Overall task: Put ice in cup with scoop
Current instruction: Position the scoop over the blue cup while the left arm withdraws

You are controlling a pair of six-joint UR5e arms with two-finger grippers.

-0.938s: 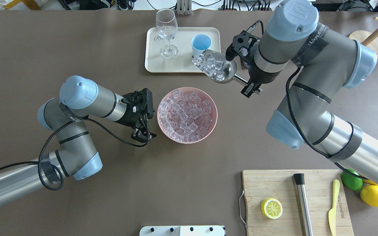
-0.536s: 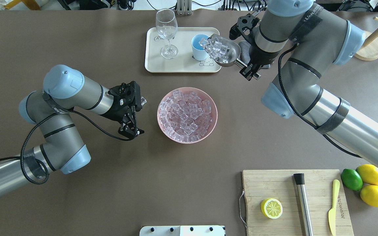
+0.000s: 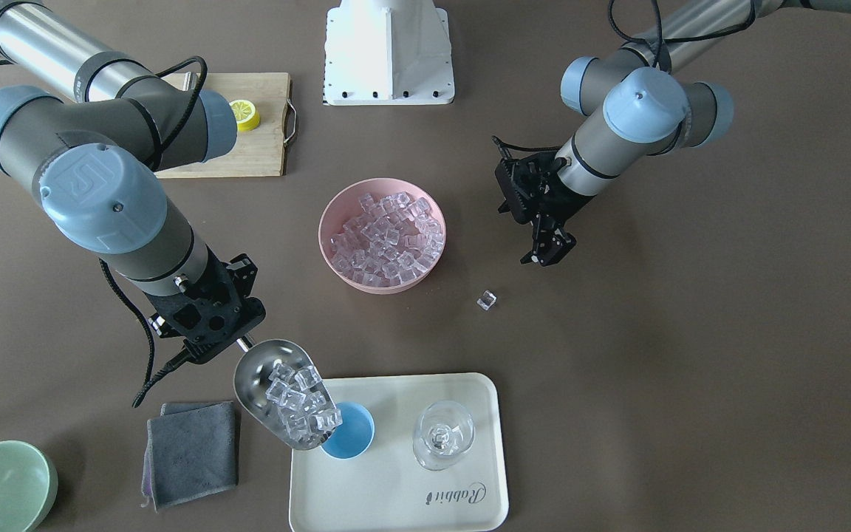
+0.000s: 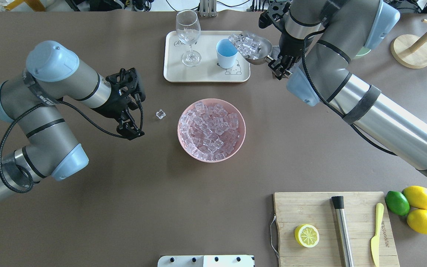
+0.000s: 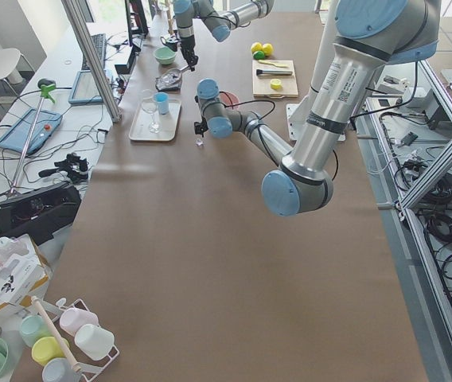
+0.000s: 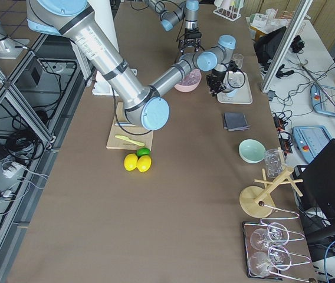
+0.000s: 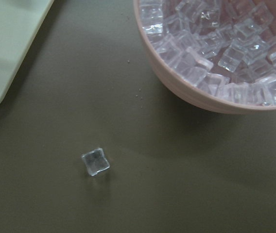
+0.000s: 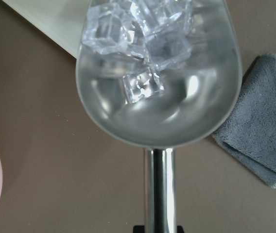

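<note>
My right gripper (image 4: 277,68) is shut on the rod handle of the steel scoop (image 4: 255,52), also seen in the right wrist view (image 8: 157,116). The scoop holds several ice cubes (image 4: 244,42), and its front lip is at the rim of the light-blue cup (image 4: 227,53) on the cream tray (image 4: 198,74). The cup's inside shows only blue. From the front, the scoop (image 3: 263,377) overlaps the cup (image 3: 355,432). My left gripper (image 4: 130,130) is open and empty, left of the pink bowl (image 4: 179,129) full of ice. One loose cube (image 4: 160,114) lies between them.
A wine glass (image 4: 188,37) stands on the tray left of the cup. A grey cloth (image 3: 193,451) and a pale green bowl (image 3: 1,484) lie beyond the scoop. A cutting board (image 4: 321,207) with half a lemon, a steel cylinder and a knife is at the near right.
The right arm carried the loaded scoop farther back, up to the cup's rim. The left arm drew back to the left from the bowl, uncovering a loose cube.
</note>
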